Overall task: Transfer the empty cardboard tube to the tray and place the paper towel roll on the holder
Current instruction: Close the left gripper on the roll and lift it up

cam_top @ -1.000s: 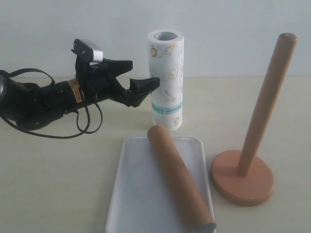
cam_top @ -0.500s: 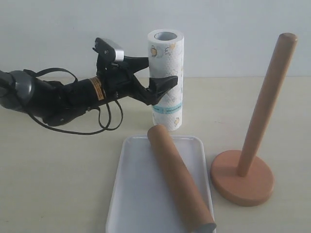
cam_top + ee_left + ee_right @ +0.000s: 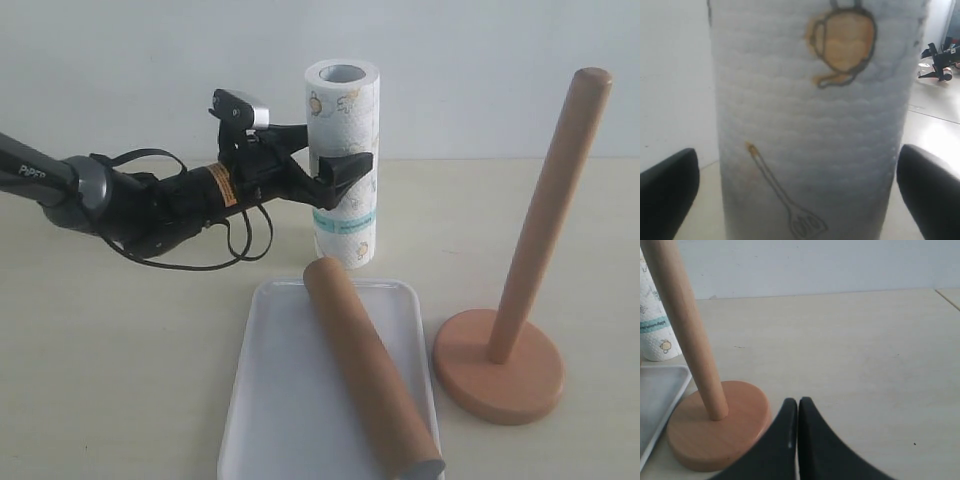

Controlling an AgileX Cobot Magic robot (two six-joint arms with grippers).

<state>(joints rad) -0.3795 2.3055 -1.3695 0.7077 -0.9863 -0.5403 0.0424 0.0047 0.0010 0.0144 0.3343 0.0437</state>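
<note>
the left gripper [image 3: 335,146] is open, the paper towel roll [image 3: 341,100] upright between its jaws; the empty cardboard tube [image 3: 370,375] lies on the tray [image 3: 270,400] nearby. the right gripper [image 3: 797,412] is closed, empty, beside the holder [image 3: 700,435].

Left arm [image 3: 150,205]: black tubular links, a grey joint ring [image 3: 88,182], white lettering [image 3: 22,172], an orange label [image 3: 218,186], looped black cables [image 3: 240,240] and a silver-topped camera [image 3: 240,108]. Left gripper [image 3: 335,148] and right gripper [image 3: 798,402]: smooth black fingers [image 3: 670,192], the right pair tapering.
</note>
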